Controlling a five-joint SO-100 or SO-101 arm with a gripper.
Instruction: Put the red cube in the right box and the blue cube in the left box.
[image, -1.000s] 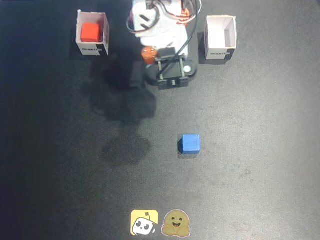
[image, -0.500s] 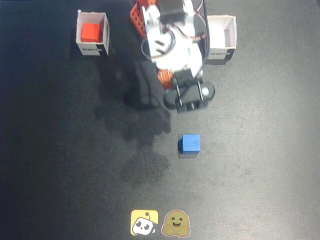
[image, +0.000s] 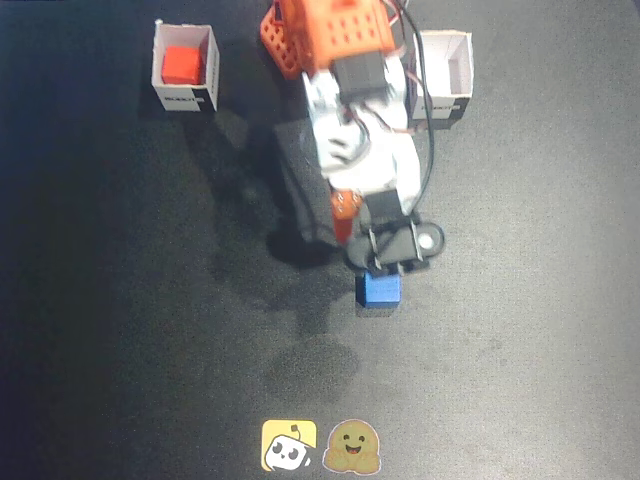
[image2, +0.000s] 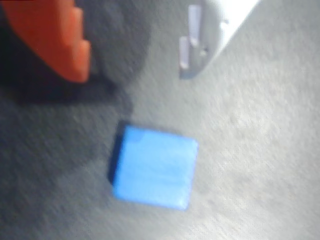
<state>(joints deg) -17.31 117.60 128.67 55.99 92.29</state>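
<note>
The wrist view shows the tool (image2: 135, 55) spread above the blue cube (image2: 154, 166).

Red cube (image: 181, 64), blue cube (image: 381, 288), white black-stripped boxes (image: 184, 68).

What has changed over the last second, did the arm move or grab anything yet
The arm has stretched down the fixed view from between the boxes, bringing the pincer just above the blue cube. In the wrist view its fingers stand apart, with the cube lying beyond them on the table, not yet gripped. Nothing was taken or released. The blue cube has not shifted, the red cube stays in the view-left box, and the view-right box stays empty.
</note>
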